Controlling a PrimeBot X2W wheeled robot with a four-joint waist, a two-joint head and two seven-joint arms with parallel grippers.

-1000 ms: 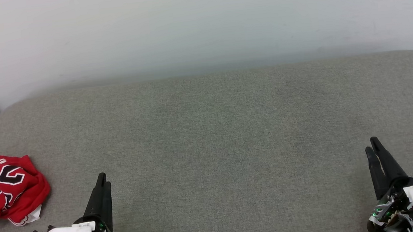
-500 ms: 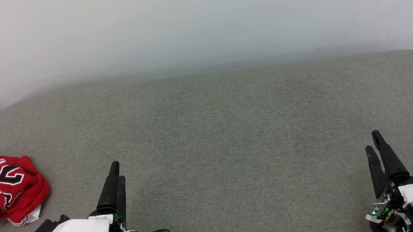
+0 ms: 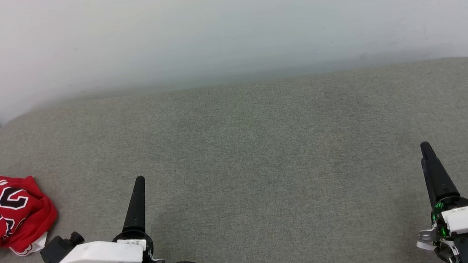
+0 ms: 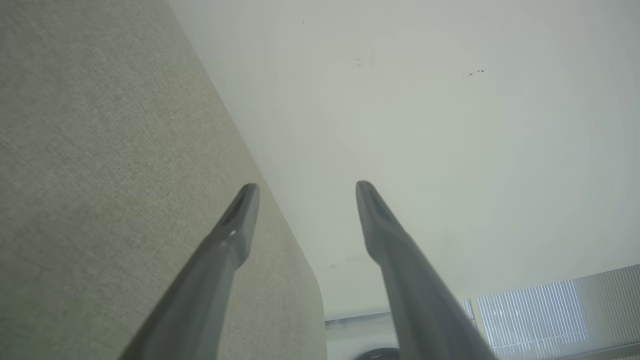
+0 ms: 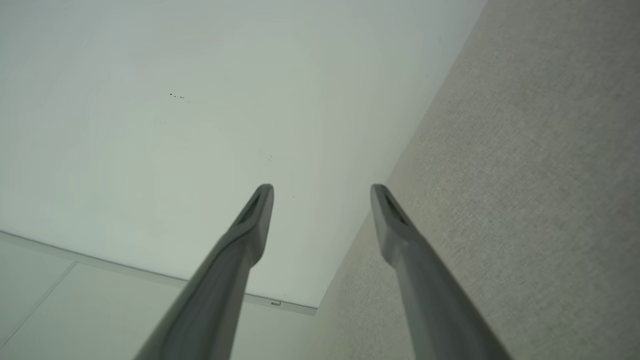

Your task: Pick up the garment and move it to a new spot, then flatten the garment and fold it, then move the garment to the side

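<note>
Garment [image 3: 6,218]: lying crumpled at the cushion's [image 3: 235,148] left edge. Left gripper [image 4: 306,187] and right gripper [image 5: 322,187] standing wide, empty. A shallow pinch would probably risk a slip over the edge.

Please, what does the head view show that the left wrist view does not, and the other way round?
Head view adds: the crumpled red garment at the far left of the grey cushion, apart from both grippers, and the right gripper. Left wrist view adds: a slatted blind at its lower right, and the left gripper with its fingers plainly apart. Shared: the cushion, the white wall, the left gripper.
</note>
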